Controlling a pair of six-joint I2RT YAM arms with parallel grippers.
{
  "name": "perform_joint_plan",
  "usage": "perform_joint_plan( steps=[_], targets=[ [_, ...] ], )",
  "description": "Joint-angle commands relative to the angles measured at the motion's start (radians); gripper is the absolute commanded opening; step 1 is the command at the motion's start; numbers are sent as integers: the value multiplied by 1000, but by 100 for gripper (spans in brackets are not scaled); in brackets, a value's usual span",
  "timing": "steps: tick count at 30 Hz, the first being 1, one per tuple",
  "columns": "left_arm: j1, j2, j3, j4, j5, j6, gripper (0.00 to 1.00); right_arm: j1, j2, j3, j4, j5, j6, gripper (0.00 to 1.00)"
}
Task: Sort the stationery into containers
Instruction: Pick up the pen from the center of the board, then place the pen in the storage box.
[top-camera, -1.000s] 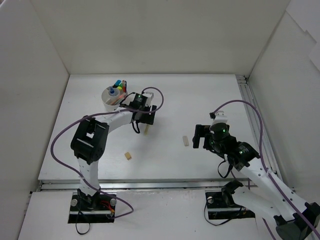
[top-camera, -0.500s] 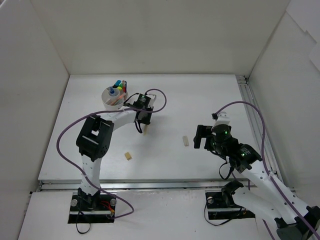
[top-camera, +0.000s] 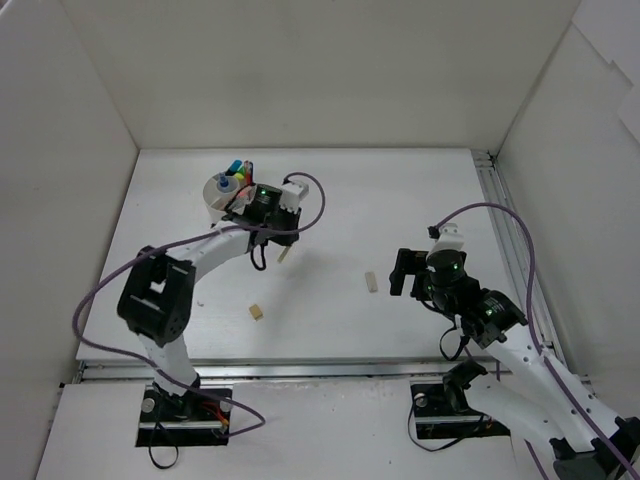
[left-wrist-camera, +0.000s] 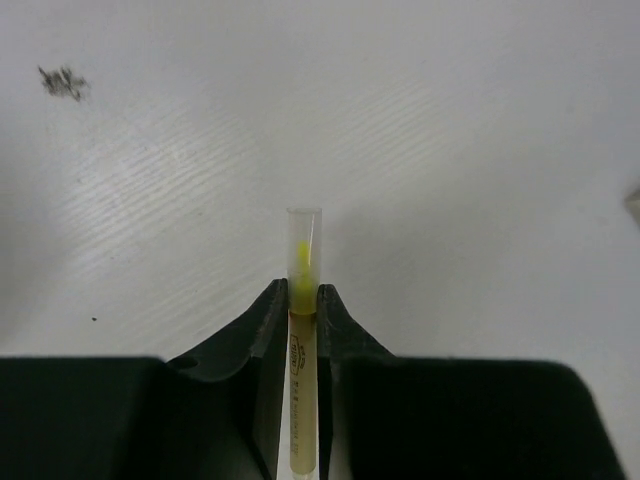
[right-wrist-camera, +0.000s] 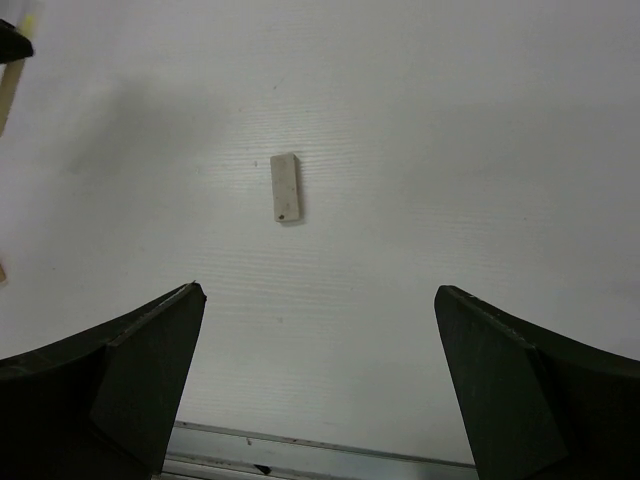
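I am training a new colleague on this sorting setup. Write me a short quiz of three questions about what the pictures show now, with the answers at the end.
1. True or false: the left gripper is shut on the cream stick.
2. What lies on the table in front of the open right gripper? A) a beige eraser B) a red pen C) a blue highlighter
3. Fill in the number: in the top view, ___ beige erasers lie loose on the table.

Key: 1 true; 2 A; 3 two.
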Motion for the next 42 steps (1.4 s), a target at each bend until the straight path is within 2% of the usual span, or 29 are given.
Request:
perform_joint_plan(
  steps=[1,3,8,10,12,15,19,20,21,23,27,34,42],
  targets=[
    [72,-234,-62,273,219,76,0,-2,-31,20,38,77,12,98],
    [122,-290,-139,388,313,80,0,-6,-36,24,36,84,6,98],
    [263,-414,-265,619,427,76,0,-5,-33,30,64,94,-9,98],
    [323,-431,-321,721,533,6,0,-5,-39,24,105,95,-12,98],
    [407,-431,-358,924,626,-62,0,-6,-52,9,149,91,-17,98],
    [481,-405,-418,1187,679,-162,0,-5,-63,-23,274,77,-37,98],
    [518,-313,-473,1489,629,-241,0,-5,-43,-35,384,58,-68,98],
    [532,-284,-484,1675,625,-261,0,-5,-33,-34,422,55,-74,98],
    [532,-247,-493,1786,604,-324,0,-3,-14,-29,432,52,-80,98],
    [546,-167,-448,1815,607,-340,0,-3,19,-20,449,52,-91,98],
    [569,-40,-328,1821,714,-381,0,-6,78,15,459,55,-112,98],
    [568,-44,-346,1820,690,-262,0,-8,156,44,499,37,-129,98],
    [568,-29,-285,1820,796,-150,0,-5,222,73,518,11,-144,98]
  ],
)
